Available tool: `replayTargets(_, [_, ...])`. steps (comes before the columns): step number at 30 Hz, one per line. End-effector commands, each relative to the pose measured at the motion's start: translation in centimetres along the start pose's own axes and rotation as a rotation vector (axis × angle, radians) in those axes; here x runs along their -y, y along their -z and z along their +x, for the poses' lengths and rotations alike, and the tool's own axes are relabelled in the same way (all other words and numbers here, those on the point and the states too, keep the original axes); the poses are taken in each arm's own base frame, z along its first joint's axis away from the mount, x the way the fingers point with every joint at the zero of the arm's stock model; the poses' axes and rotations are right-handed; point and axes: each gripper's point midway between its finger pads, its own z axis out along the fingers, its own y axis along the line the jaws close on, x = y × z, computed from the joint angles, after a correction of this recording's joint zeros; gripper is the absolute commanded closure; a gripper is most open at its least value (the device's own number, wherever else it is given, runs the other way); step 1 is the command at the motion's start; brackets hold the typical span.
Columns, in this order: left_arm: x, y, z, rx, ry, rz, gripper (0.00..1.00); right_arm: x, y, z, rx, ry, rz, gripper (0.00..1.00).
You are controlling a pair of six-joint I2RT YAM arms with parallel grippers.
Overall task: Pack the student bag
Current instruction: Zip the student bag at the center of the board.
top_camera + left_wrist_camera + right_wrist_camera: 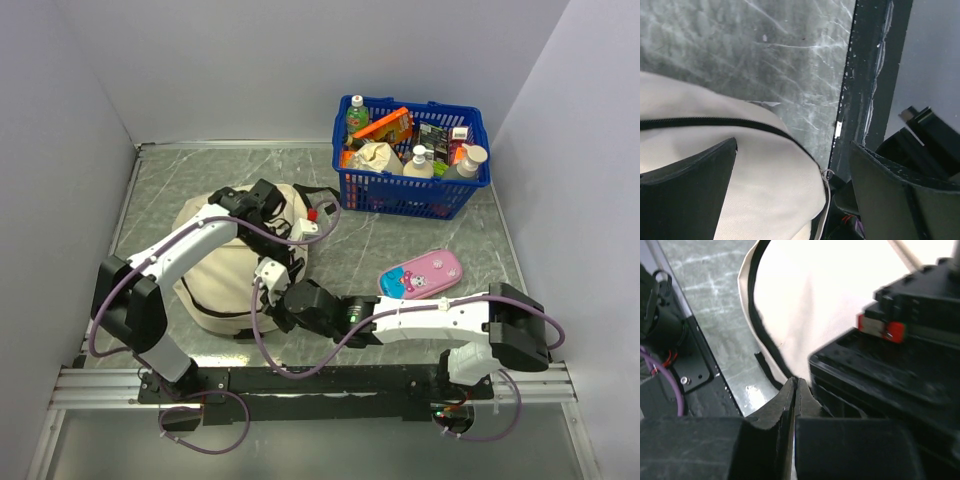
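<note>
Left hand (794, 146) above student bag (215, 285): fingers spread wide, holding nothing. Right hand (795, 387) at bag's edge: closed tight; grip on bag undetermined.

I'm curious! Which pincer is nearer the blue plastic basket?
Left. The left pincer, open, hovers over the end of the beige fabric backpack facing the basket; the right pincer, shut, is at its near edge.

I'm seeing my left end effector (792, 146) spread wide over the student bag (695, 100), worktop (765, 50) beyond, maybe a zipper pull (826, 174).
</note>
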Motion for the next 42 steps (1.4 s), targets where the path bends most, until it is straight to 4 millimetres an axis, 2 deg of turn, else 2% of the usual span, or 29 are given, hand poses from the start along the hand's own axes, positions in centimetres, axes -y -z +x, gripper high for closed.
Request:
replayTargets(1, [3.1, -0.3, -0.9, 0.001, 0.016, 0.126, 0.03, -0.2, -0.3, -3.6, 0.081, 0.005, 0.011, 1.00])
replayTargets(14, [5.8, 0.0, -2.1, 0.014, 0.046, 0.170, 0.04, -0.2, -0.8, -2.8, 0.062, 0.025, 0.021, 1.00])
replayTargets(21, [7.8, -0.1, -0.4, -0.061, 0.031, 0.197, 0.04, -0.3, -1.0, -2.8, 0.060, 0.028, 0.018, 1.00])
replayTargets(27, [5.7, 0.1, 2.5, -0.172, 0.037, 0.058, 0.03, -0.1, -1.0, -2.5, 0.054, 0.026, 0.028, 1.00])
replayTargets(32, [7.5, 0.2, 3.0, -0.191, 0.052, 0.149, 0.03, 0.2, -1.0, -2.2, 0.055, 0.020, 0.037, 1.00])
replayTargets(35, [7.9, -1.2, 4.0, -0.220, 0.061, 0.178, 0.04, 0.2, -1.1, -2.3, 0.057, 0.019, 0.037, 1.00])
replayTargets(38, [6.3, -2.7, 4.6, -0.213, 0.081, 0.136, 0.02, 0.3, -1.0, -2.2, 0.057, 0.022, 0.038, 1.00])
replayTargets(39, [5.5, -3.3, 4.1, -0.185, 0.058, 0.117, 0.02, 0.3, -1.0, -2.2, 0.055, 0.021, 0.040, 1.00])
replayTargets(40, [5.3, -3.7, 4.4, -0.186, 0.068, 0.110, 0.06, 0.3, -0.9, -2.3, 0.057, 0.022, 0.038, 1.00])
replayTargets(41, [4.7, -4.1, 4.3, -0.185, 0.065, 0.099, 0.17, 0.2, -0.9, -2.3, 0.056, 0.022, 0.037, 1.00])
replayTargets(42, [4.3, -4.4, 4.2, -0.181, 0.070, 0.087, 0.23, 0.4, -0.9, -2.2, 0.054, 0.025, 0.042, 1.00])
